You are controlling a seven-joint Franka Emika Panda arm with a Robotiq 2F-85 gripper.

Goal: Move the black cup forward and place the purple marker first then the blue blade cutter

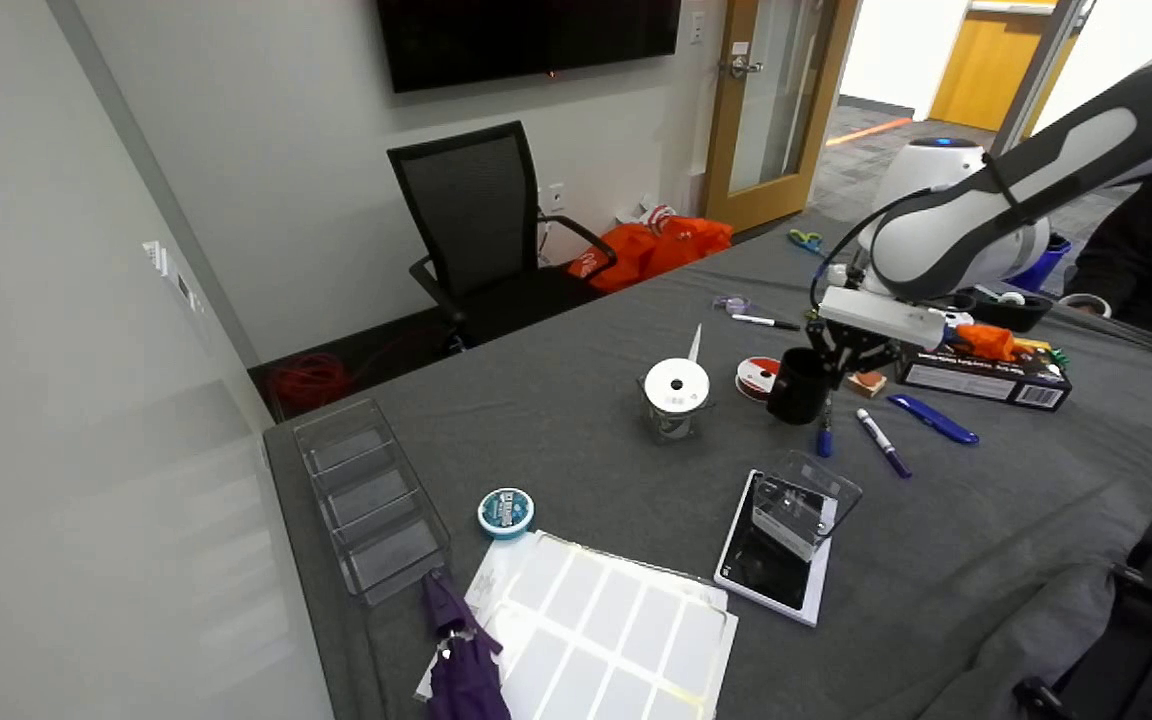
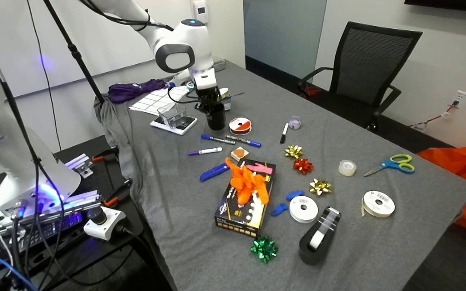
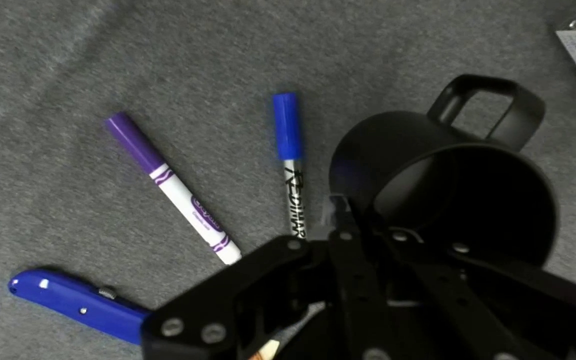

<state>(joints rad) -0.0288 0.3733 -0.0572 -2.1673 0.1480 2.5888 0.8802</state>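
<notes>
1. Pinched the wall of the black mug (image 3: 448,175) at its rim with the Robotiq gripper (image 3: 360,214) — fingers (image 3: 343,222) set narrow, nearly together, one outside the wall and one apparently inside.
2. Saw the mug mouth-up over the gray tablecloth (image 2: 370,250), handle on the side away from the fingers in the wrist view; could not tell base contact from a slight lift.
3. Found the blue-capped Redimark marker (image 3: 290,155) just left of the mug in that view, apart from it, near end hidden by the gripper.
4. Spotted the purple Crayola marker (image 3: 173,189) farther left, flat on the cloth, purple cap toward the far left.
5. Located the blue utility knife (image 3: 80,304) at the near left, right end covered by the gripper; in an exterior view, found it between the purple marker and the black printed box (image 2: 233,212).
6. Noticed in an exterior view a second blue marker (image 2: 244,141) to the right of the Redimark, and the red-labelled ribbon spool (image 2: 240,126) just right of the mug.
7. Made out the white-framed tablet (image 2: 183,128) left of the mug there — a clear plastic holder (image 2: 172,116) on top.
</notes>
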